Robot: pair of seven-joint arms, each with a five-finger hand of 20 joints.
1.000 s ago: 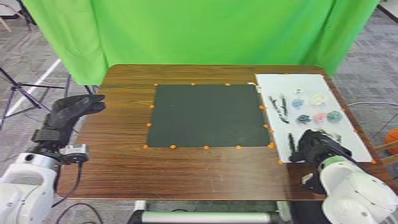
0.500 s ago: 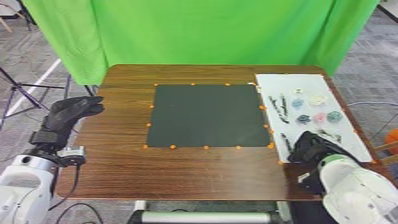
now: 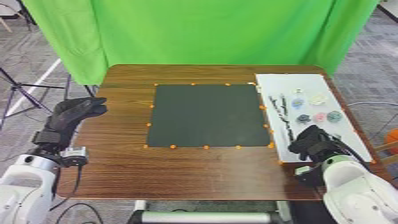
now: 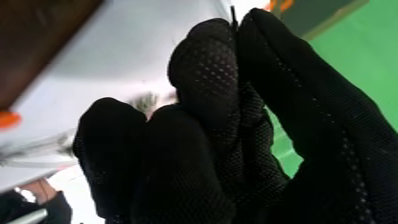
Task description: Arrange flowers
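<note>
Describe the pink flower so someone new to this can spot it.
On the brown table, find the white sheet right of the dark square. Halfway down it is a short row of three. The pink flower is the middle one, between a dark blue flower and a grey-green flower.

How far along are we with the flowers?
Done: no arranging looks finished; the flower heads lie on the white sheet, beside the dark mat.
In hand: the right hand, at the sheet's near end, seems to pinch a thin dark stem.
To do: setting out that stem, the dark twigs and the flower heads, probably on the mat.
</note>
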